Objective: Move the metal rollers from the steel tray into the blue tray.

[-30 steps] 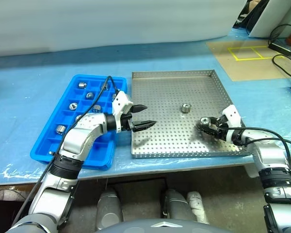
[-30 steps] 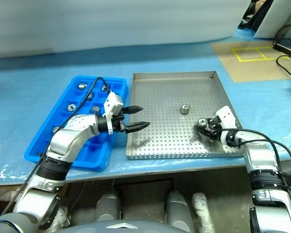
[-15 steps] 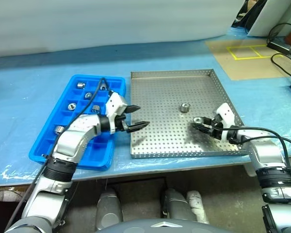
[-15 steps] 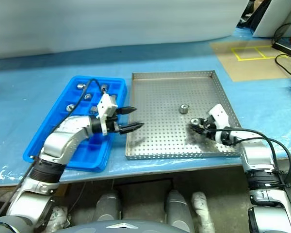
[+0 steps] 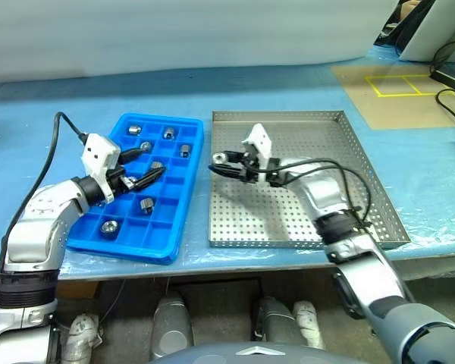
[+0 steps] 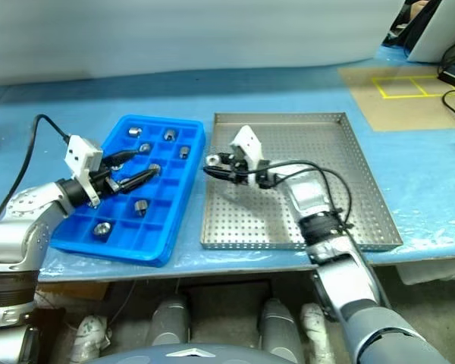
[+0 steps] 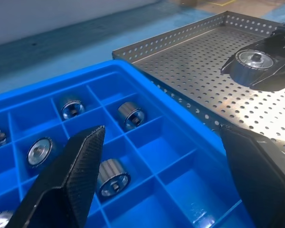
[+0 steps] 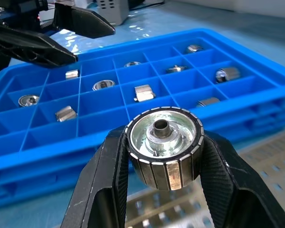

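Note:
The blue tray [image 5: 199,144] lies left of the steel tray [image 5: 326,144], and several metal rollers [image 5: 145,204] sit in its compartments. My right gripper [image 5: 218,162] hangs over the steel tray's left edge, next to the blue tray. It is shut on a metal roller [image 8: 164,145], held hole-up between both fingers [image 8: 104,175]. My left gripper [image 5: 140,171] hovers open over the blue tray's middle with nothing between its fingers [image 7: 71,180]. From the left wrist, the held roller [image 7: 253,61] shows beyond the blue tray's rim.
Blue sheeting [image 5: 288,83] covers the table. At the back right lie a brown board with a yellow tape square [image 5: 398,83] and black cables [image 5: 451,76]. The table's front edge runs just below both trays.
My right gripper closed on a roller at the steel tray's right side and carried it left to the tray's left edge. My left gripper swung left over the blue tray, still open.

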